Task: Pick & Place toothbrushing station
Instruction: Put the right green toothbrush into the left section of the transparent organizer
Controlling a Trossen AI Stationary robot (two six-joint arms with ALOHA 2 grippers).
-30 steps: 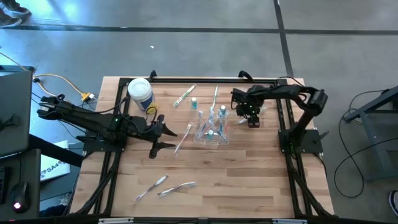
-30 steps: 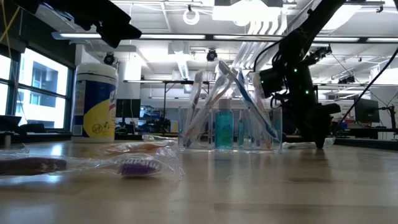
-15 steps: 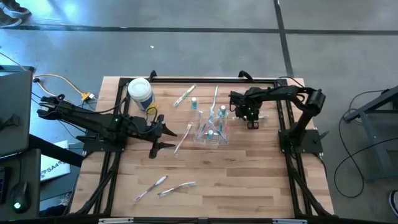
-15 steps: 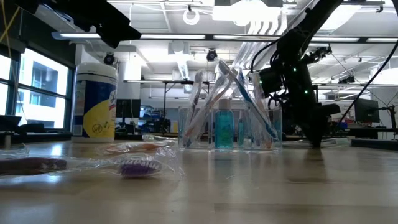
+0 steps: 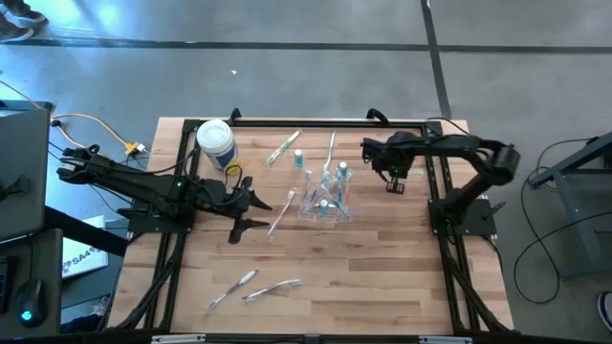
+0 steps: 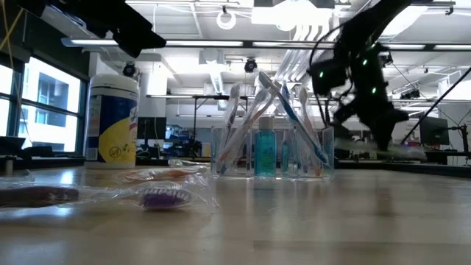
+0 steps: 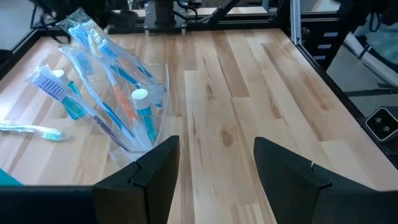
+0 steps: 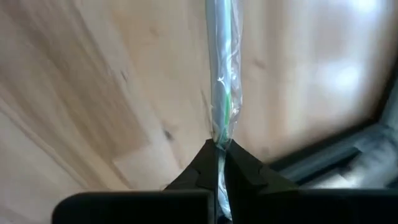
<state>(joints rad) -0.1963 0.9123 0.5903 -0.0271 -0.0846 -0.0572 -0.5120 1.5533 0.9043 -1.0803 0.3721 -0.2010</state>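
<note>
Lifting away toward three o'clock, the right hand [image 8: 219, 149] has clamped a clear-wrapped green toothbrush [image 8: 222, 93]. Left hand [image 7: 214, 168] waits open at nine o'clock. Clear plastic toothbrush-filled station [image 5: 325, 196] sits mid-bench [image 5: 382, 277]; several wrapped brushes [image 5: 256, 287] remain unloaded.

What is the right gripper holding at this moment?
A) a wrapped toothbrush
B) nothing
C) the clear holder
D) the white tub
A: in the right wrist view the right gripper has its fingers shut on a thin wrapped toothbrush in clear plastic, lifted over the wood.
</note>
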